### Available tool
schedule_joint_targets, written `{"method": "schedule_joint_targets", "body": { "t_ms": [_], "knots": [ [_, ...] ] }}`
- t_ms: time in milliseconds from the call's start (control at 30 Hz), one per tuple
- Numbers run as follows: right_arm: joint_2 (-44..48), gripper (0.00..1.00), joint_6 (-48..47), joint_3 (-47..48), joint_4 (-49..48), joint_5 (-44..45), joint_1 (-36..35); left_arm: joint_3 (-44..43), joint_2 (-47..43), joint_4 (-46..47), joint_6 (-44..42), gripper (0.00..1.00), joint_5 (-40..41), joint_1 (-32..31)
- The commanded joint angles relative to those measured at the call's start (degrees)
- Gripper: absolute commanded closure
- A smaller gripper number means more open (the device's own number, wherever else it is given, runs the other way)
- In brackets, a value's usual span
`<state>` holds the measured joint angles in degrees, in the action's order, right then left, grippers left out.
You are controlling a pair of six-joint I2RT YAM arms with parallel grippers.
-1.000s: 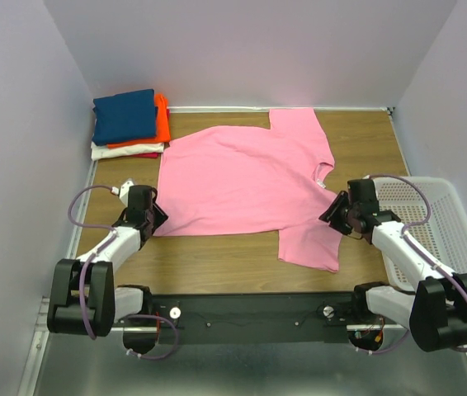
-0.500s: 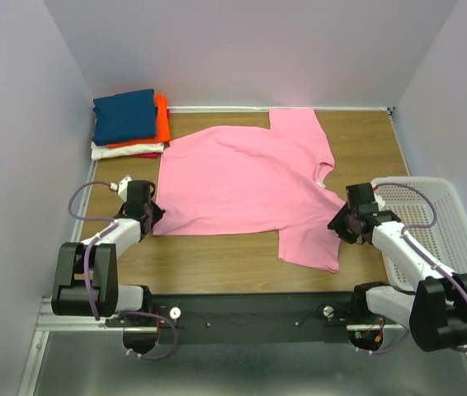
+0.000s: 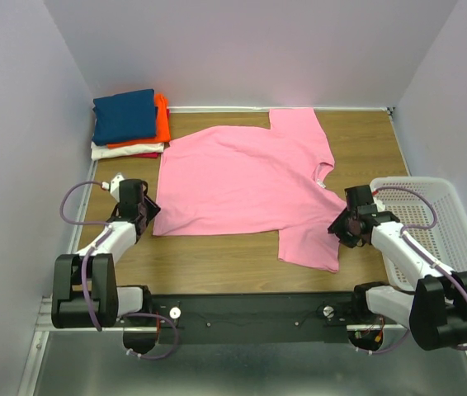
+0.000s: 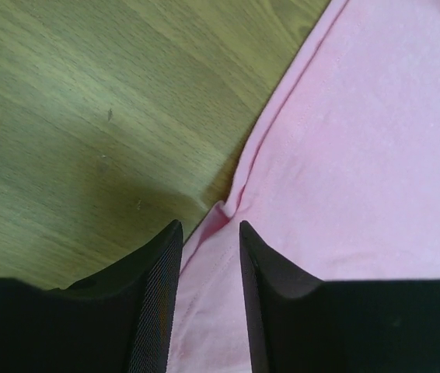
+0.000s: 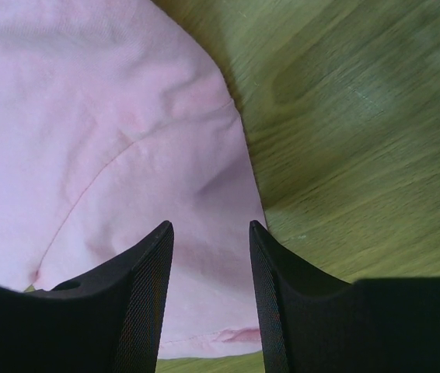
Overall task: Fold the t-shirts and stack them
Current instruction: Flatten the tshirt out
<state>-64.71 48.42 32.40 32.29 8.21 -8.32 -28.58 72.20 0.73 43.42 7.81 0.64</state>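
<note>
A large pink t-shirt (image 3: 242,177) lies spread flat on the wooden table, neck toward the right. My left gripper (image 3: 145,216) is low at its near-left hem corner. In the left wrist view the gripper (image 4: 209,229) is open, with the pink hem (image 4: 360,155) lying between the fingers. My right gripper (image 3: 339,224) sits at the edge of the near-right sleeve. It (image 5: 210,229) is open too, straddling the pink sleeve cloth (image 5: 88,116). Folded t-shirts are stacked at the back left: navy (image 3: 125,115) on top, then orange (image 3: 162,124), white (image 3: 122,152) and red (image 3: 147,155).
A white mesh basket (image 3: 448,223) stands at the right edge, just beyond my right arm. Bare wood (image 3: 217,256) shows between the shirt and the arm bases. Pale walls close in the left, back and right sides.
My left arm has swung a little to the left while its gripper stays at the hem corner. My right gripper has slid slightly nearer along the sleeve. The shirt lies as before.
</note>
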Motion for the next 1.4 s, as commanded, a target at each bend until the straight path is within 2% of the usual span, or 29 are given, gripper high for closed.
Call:
{"method": "schedule_joint_targets", "body": {
  "t_ms": [0, 200, 300, 433, 500, 567, 633, 933, 1100, 1133, 1167, 1233, 1267, 1367],
  "knots": [
    [-1.12, 0.49, 0.36, 0.47, 1.19, 2.51, -0.3, 0.54, 0.56, -0.64, 0.7, 0.56, 1.24, -2.99],
    [-1.12, 0.49, 0.35, 0.56, 1.02, 3.48, -0.38, -2.0, 5.66, -0.47, 0.7, 0.58, 2.2, -5.12],
    [-1.21, 0.49, 0.44, 0.47, 0.93, 3.66, -0.3, -2.53, 7.6, -0.38, 0.35, 0.67, 2.64, -5.65],
    [-1.12, 0.49, 0.27, 0.38, 1.02, 3.57, -0.38, -3.24, 8.66, -0.64, 0.61, 0.85, 3.08, -5.65],
    [-0.86, 0.49, 0.27, 0.38, 0.93, 3.48, -0.3, -3.76, 8.13, -1.86, 0.88, 0.89, 3.52, -5.65],
    [-0.68, 0.49, 0.18, 0.38, 0.93, 3.39, -0.38, -4.38, 6.99, -2.66, 0.88, 0.97, 4.4, -5.57],
    [-0.59, 0.49, 0.18, 0.21, 0.93, 3.22, -0.3, -5.43, 5.59, -4.24, 0.53, 1.0, 5.63, -5.39],
    [-0.07, 0.49, -0.08, 0.29, 1.02, 1.81, -0.3, -5.96, 3.56, -5.13, -1.05, 1.0, 4.32, 0.39],
    [1.42, 0.49, 0.09, -0.23, 1.28, 0.41, -0.38, -5.52, 1.1, -4.95, -1.05, 0.99, 3.61, 1.02],
    [1.69, 0.49, 0.09, -0.5, 1.54, -0.03, -0.3, -5.52, 0.66, -4.95, -1.06, 0.93, 3.44, 1.11],
    [1.86, 0.49, 0.09, -0.59, 1.63, -0.9, -0.38, -5.7, 0.48, -5.3, -0.97, 0.78, 2.91, 1.2],
    [2.74, 0.49, 0.18, -0.94, 2.33, -1.61, -0.3, -5.18, -1.01, -5.3, -0.79, 0.62, 1.34, 1.2],
    [3.01, 0.49, 0.35, -1.29, 2.6, -1.88, -0.3, -4.74, -1.88, -5.39, -0.44, 0.59, 1.07, 1.2],
    [4.67, 0.49, 0.88, -2.95, 3.13, -4.16, -0.38, -3.33, -5.92, -6.35, 0.52, 0.58, 1.5, 1.11]
  ]
}}
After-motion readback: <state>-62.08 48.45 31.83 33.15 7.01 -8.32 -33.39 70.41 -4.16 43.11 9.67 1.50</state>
